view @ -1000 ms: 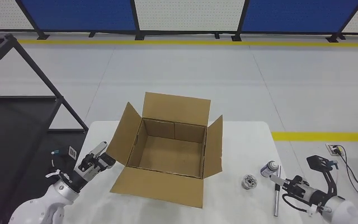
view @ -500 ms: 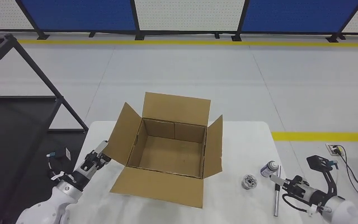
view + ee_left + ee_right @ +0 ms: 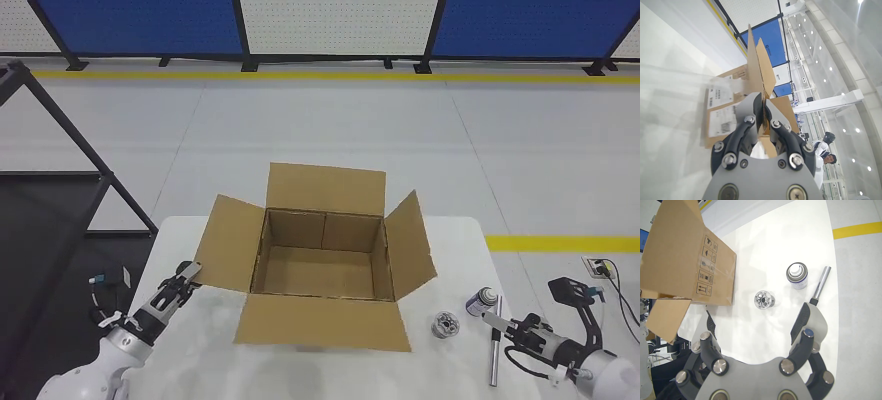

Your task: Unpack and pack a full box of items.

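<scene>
An open cardboard box [image 3: 325, 272] stands in the middle of the white table [image 3: 450, 240] with nothing inside. Its left flap [image 3: 228, 255] is spread outward, and my left gripper [image 3: 186, 273] is shut on that flap's outer edge; the left wrist view has the cardboard flap [image 3: 761, 72] pinched in the left gripper [image 3: 763, 108]. To the right of the box lie a metal spool [image 3: 445, 324], an upright spray can [image 3: 484, 299] and a metal rod [image 3: 495, 352]. My right gripper [image 3: 757, 319] stands open just short of the spool [image 3: 763, 299], holding nothing, with the can [image 3: 797, 275] and rod [image 3: 821, 282] beyond.
The box [image 3: 687, 262] and its right flap stand close to the spool in the right wrist view. A black metal rack [image 3: 60, 150] stands off the table's left side. Bare tabletop lies around the three loose items.
The box has slid to the right and squared up on the table. Its left flap has swung further outward, held by the left gripper. The right arm has kept still.
</scene>
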`<state>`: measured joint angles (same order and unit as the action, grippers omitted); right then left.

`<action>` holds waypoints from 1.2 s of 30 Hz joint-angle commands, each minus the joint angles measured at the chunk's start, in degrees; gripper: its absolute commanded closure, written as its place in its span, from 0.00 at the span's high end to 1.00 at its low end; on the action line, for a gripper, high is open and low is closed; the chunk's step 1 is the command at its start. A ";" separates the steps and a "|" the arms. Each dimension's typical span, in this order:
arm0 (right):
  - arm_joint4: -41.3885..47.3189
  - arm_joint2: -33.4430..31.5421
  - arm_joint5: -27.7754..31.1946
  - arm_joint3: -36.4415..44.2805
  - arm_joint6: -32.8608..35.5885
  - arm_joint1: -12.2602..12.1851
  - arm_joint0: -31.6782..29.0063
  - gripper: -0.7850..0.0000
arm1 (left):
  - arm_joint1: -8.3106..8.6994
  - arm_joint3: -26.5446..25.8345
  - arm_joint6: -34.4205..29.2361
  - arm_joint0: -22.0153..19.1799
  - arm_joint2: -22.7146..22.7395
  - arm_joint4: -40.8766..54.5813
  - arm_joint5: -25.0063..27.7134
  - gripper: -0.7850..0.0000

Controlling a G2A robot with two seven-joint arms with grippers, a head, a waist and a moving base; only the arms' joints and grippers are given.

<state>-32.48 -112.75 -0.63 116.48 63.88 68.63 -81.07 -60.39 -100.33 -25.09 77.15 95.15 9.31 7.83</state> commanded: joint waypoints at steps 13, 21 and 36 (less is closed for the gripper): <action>0.00 0.00 0.00 0.00 0.00 0.00 0.00 1.00 | -0.11 -3.37 -0.32 4.52 2.14 1.68 1.06 0.00; 0.00 0.00 0.00 0.00 0.00 0.00 0.00 1.00 | -0.24 -3.65 -0.34 5.79 2.50 2.32 1.31 0.31; -5.37 2.07 -0.33 0.36 -0.68 -0.34 -1.02 1.00 | -0.35 -4.93 -1.67 7.57 5.50 7.23 1.72 1.00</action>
<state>-35.76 -111.34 -0.17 116.80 63.22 68.39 -82.01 -60.76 -105.16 -26.31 84.67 100.15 15.54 9.63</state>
